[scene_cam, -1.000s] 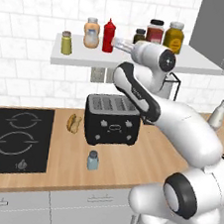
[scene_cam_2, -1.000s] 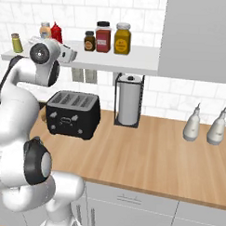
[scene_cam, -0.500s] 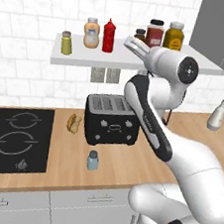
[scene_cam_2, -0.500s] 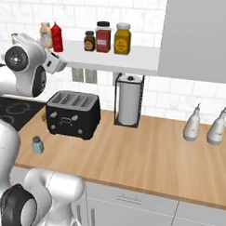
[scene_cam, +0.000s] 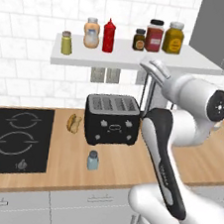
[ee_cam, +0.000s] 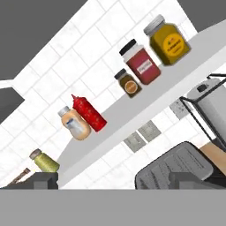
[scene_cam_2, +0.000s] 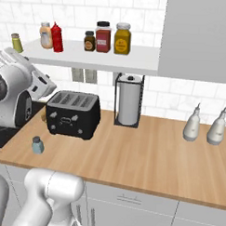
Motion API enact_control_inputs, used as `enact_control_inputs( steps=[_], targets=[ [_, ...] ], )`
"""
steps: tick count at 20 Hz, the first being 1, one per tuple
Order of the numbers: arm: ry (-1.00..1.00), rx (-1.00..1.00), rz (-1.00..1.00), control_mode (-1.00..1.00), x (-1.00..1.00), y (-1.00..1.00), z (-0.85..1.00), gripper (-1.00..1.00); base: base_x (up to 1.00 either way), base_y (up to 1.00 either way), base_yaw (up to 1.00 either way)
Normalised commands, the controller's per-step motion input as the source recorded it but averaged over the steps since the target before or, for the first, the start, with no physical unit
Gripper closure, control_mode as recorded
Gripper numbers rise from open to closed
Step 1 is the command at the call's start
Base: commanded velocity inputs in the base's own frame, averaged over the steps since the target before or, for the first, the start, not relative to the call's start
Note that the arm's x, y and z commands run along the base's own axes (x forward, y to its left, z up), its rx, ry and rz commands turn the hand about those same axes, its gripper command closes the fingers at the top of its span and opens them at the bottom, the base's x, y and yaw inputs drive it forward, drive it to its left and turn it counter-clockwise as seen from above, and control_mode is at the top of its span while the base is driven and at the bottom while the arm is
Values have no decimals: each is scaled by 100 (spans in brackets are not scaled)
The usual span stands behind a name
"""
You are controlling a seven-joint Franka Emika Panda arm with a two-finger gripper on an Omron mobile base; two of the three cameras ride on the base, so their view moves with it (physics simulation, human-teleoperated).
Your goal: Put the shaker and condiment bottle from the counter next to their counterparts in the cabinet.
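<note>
The pale blue-grey shaker (scene_cam: 93,160) (scene_cam_2: 37,144) stands on the wooden counter (scene_cam: 127,166) in front of the black toaster (scene_cam: 112,119). The red condiment bottle (scene_cam: 109,35) (ee_cam: 89,114) stands upright on the cabinet shelf (scene_cam: 126,56), right beside the peach-orange bottle (scene_cam: 92,33) (ee_cam: 74,124). An olive-green shaker (scene_cam: 66,43) (ee_cam: 44,161) stands near the shelf's left end. My gripper (scene_cam: 152,67) (ee_cam: 115,182) hangs open and empty below the shelf's front edge, above and right of the toaster, pointing up toward the shelf.
Three jars (scene_cam: 155,35) stand on the right half of the shelf. A paper towel holder (scene_cam_2: 129,100) stands to the right of the toaster, a bun (scene_cam: 73,122) to its left, a black hob (scene_cam: 13,138) further left. Two pale bottles (scene_cam_2: 192,128) stand at the counter's right.
My hand has drawn back from the shelf, moving right and down. The red bottle stays on the shelf and the shaker on the counter has not moved.
</note>
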Motion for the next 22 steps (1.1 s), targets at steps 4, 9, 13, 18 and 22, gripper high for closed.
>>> enact_control_inputs(
  steps=[4,9,13,18,22],
  targets=[
    [8,2,4,-100,-97,-15,-45,-100,0,0,0],
    [10,1,12,-100,-100,-10,-47,-100,0,0,0],
    [15,-4,11,-100,-48,9,-46,-100,0,0,0],
    [-9,-10,18,-100,0,10,-71,-100,0,0,0],
    [-28,-7,36,-100,1,0,-98,-100,0,0,0]
  ],
)
